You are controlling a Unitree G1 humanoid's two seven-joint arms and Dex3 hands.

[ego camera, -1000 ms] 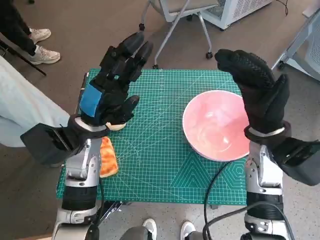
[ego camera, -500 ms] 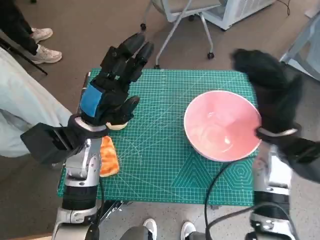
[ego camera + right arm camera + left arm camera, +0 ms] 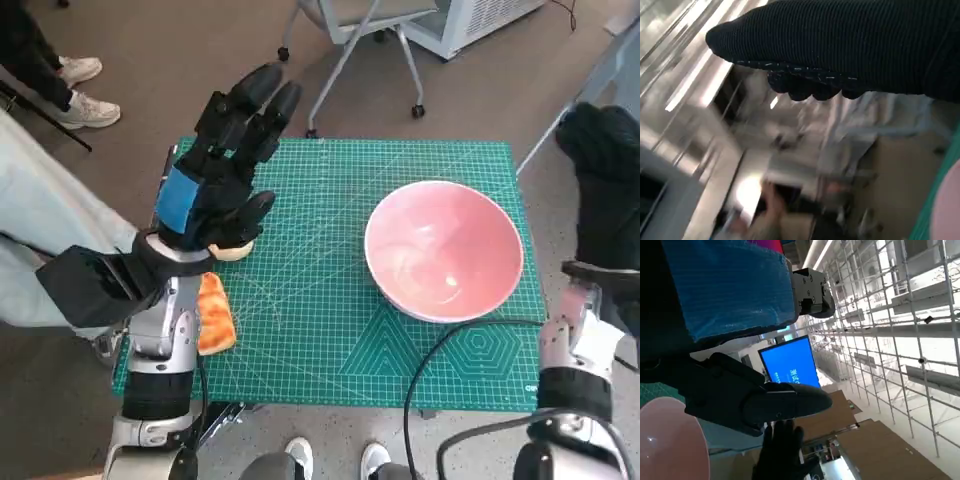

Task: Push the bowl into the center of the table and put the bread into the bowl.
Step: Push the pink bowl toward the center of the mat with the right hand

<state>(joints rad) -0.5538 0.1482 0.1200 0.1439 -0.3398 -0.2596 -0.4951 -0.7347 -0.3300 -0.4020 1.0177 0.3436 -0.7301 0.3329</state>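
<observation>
Bowl right of table middle, bread at the left edge — both hands up, holding nothing.

Pink bowl (image 3: 444,250) sits upright on the green mat (image 3: 320,330), nearer the right edge, with bare mat open between it and the left hand (image 3: 215,180). Bread (image 3: 214,314) lies by the left edge, partly under the left forearm. Left hand raised, fingers spread apart. Right hand (image 3: 608,185) off the right edge, clear of the bowl — finger spread can't be told.
</observation>
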